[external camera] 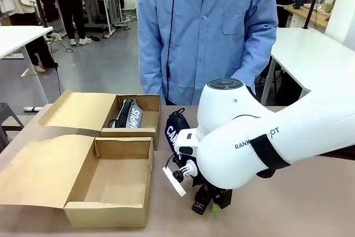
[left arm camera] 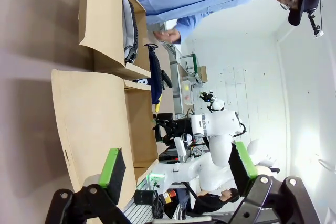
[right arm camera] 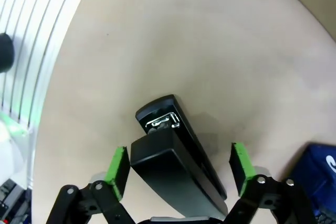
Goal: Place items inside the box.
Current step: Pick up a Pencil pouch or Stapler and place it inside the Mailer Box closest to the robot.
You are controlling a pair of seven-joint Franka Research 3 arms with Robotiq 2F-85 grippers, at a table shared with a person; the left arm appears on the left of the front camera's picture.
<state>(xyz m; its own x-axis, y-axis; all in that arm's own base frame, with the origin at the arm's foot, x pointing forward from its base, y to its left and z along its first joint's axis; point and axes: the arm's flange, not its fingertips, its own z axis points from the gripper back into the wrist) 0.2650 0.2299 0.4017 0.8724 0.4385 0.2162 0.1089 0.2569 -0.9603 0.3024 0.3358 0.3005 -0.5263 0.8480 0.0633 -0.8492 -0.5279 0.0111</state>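
One item boxed, the stapler next.
My right gripper (right arm camera: 180, 163) straddles the black stapler (right arm camera: 173, 129) on the table (right arm camera: 157, 35), pads just clear of both its sides. The grey pouch (external camera: 130, 114) lies in the far box (external camera: 128, 132), the navy pouch (external camera: 173, 129) lies outside beside it, and my left gripper (left arm camera: 177, 167) hangs spread and empty.

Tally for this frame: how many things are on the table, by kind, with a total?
Cardboard boxes: 2 (far box, near box)
Zip pouches: 2 (grey pouch in the far box, navy pouch on the table)
Black stapler: 1
Total: 5
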